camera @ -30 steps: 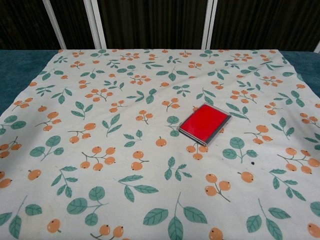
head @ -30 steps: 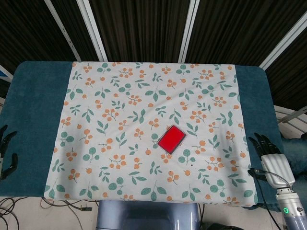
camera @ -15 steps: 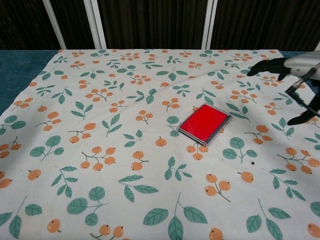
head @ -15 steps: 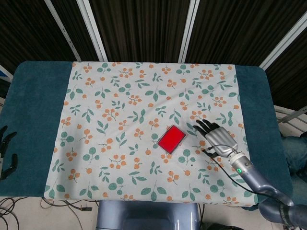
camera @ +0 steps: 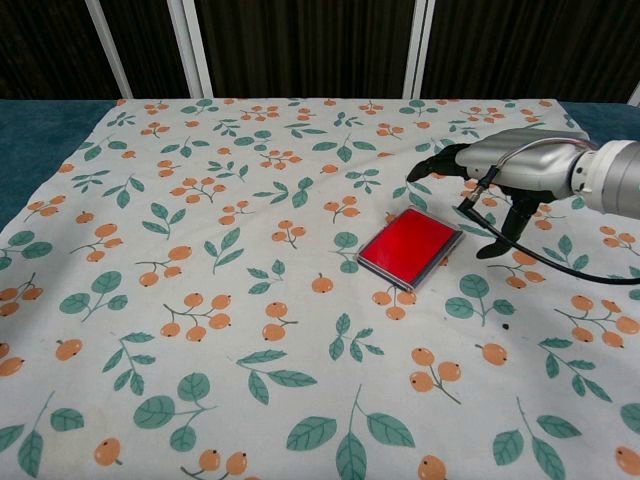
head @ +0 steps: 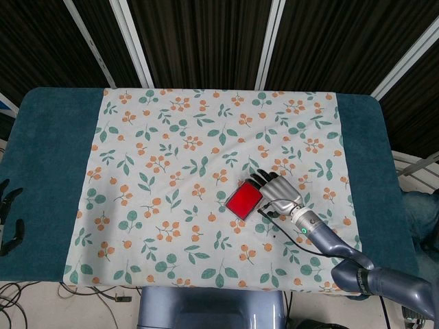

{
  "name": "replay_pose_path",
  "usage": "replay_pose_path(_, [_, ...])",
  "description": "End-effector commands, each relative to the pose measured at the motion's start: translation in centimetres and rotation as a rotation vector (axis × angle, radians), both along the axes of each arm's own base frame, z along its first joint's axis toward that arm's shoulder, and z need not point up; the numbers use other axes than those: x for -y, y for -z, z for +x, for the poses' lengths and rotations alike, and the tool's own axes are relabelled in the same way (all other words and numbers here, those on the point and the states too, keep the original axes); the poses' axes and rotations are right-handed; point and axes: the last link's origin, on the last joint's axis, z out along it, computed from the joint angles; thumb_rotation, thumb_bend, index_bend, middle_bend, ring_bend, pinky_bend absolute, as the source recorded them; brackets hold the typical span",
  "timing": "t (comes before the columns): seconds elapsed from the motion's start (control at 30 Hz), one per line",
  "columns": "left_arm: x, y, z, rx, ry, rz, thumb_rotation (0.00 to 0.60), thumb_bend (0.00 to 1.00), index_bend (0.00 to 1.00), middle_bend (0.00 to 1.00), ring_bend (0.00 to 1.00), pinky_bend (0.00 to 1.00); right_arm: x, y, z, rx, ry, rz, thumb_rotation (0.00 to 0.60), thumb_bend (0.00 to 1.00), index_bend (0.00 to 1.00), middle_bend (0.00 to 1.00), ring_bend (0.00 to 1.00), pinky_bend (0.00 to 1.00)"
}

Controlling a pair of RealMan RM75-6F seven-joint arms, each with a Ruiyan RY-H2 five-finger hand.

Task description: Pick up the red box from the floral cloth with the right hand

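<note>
A flat red box (head: 244,200) (camera: 408,246) with a grey rim lies on the floral cloth (head: 171,171) (camera: 200,300), right of its middle. My right hand (head: 278,194) (camera: 500,170) hovers over the box's right edge, palm down, fingers spread and reaching past its far corner; it holds nothing. In the chest view the thumb hangs down just right of the box. My left hand (head: 8,219) shows only at the left edge of the head view, off the table, its dark fingers apart.
The cloth covers a teal-topped table (head: 55,157) whose bare strips show at left and right (head: 370,157). A black cable (camera: 560,265) trails from the right wrist over the cloth. Behind the table stands a dark slatted wall with white bars (head: 137,41).
My right hand has travelled left from the table's right edge, over the cloth, to above the box's right side. The box and left hand have not moved.
</note>
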Motion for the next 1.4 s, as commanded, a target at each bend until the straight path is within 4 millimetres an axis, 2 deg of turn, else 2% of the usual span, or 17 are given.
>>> replay_pose_path(0.03, [0.0,-0.1,0.0,0.001,0.000,0.003,0.600,0.55,0.14,0.00,0.06,0.04,0.3,1.1,0.3,-0.026,-0.015,0.012,0.600,0.23,0.13,0.13,0.07,0.22])
replay_pose_path(0.23, [-0.1,0.0,0.0,-0.001,-0.007,0.003,0.600,0.55,0.14,0.00,0.06,0.04,0.0,1.8,0.6,-0.036,-0.039,0.023,0.600,0.24,0.13,0.13,0.07,0.22])
replay_pose_path(0.6, [-0.2,-0.1,0.0,-0.001,-0.010,0.008,0.600,0.55,0.14,0.00,0.06,0.04,0.5,3.7,1.1,-0.071,-0.066,0.044,0.600,0.25,0.14,0.15,0.07,0.22])
replay_pose_path(0.97, [-0.2,-0.2,-0.2,-0.006,-0.015,0.012,0.600,0.55,0.14,0.00,0.06,0.04,1.2,4.8,1.7,-0.106,-0.084,0.058,0.600,0.26,0.15,0.18,0.07,0.22])
replay_pose_path(1.3, [-0.3,-0.2,-0.1,-0.005,-0.016,0.011,0.600,0.55,0.13,0.00,0.06,0.04,1.4,5.8,2.1,-0.133,-0.101,0.060,0.600,0.27,0.19,0.22,0.06,0.22])
replay_pose_path(1.4, [-0.3,-0.2,-0.1,-0.003,-0.017,0.010,0.600,0.55,0.13,0.00,0.06,0.04,1.4,5.8,2.1,-0.133,-0.103,0.056,0.600,0.27,0.23,0.25,0.06,0.22])
